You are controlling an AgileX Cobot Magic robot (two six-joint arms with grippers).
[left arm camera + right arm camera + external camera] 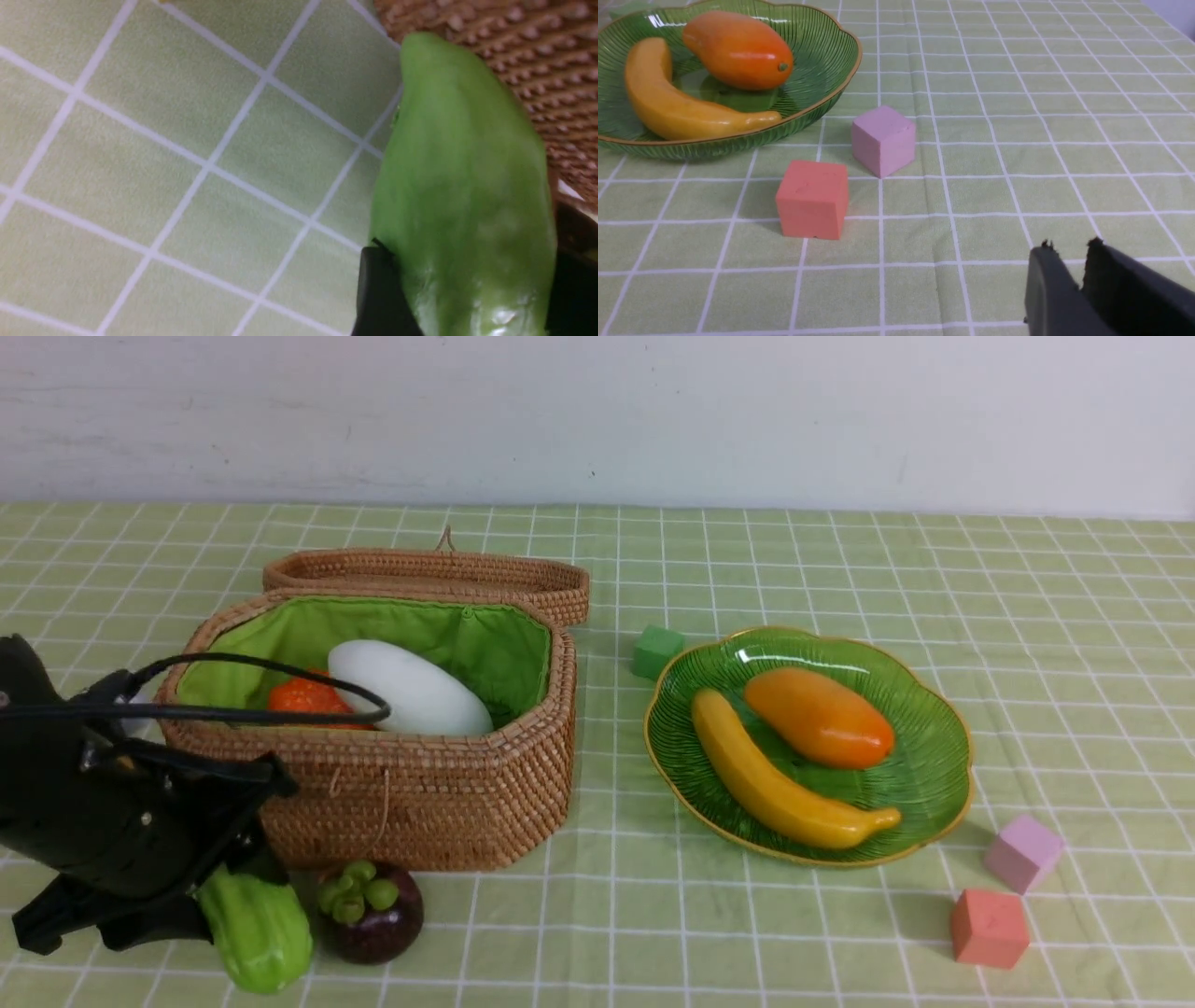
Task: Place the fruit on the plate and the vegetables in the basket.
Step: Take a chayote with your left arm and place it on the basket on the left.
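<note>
Front: left gripper point(201, 896) clamped on green gourd point(261, 933), low beside basket point(420, 793) front wall, presumably for lifting in. Mangosteen point(373, 915) sits on cloth point(597, 933) just beside; banana point(775, 784) and mango point(820, 717) on plate point(934, 756).
Left wrist: gourd fills jaws.
Right wrist: right gripper point(1069, 249) jaws together, empty, near cubes point(812, 198).

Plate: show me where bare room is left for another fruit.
Bare glass on the plate lies right of the mango and at the far rim behind it. A narrower strip runs left of the banana. The middle, where both lie, is crowded.
</note>
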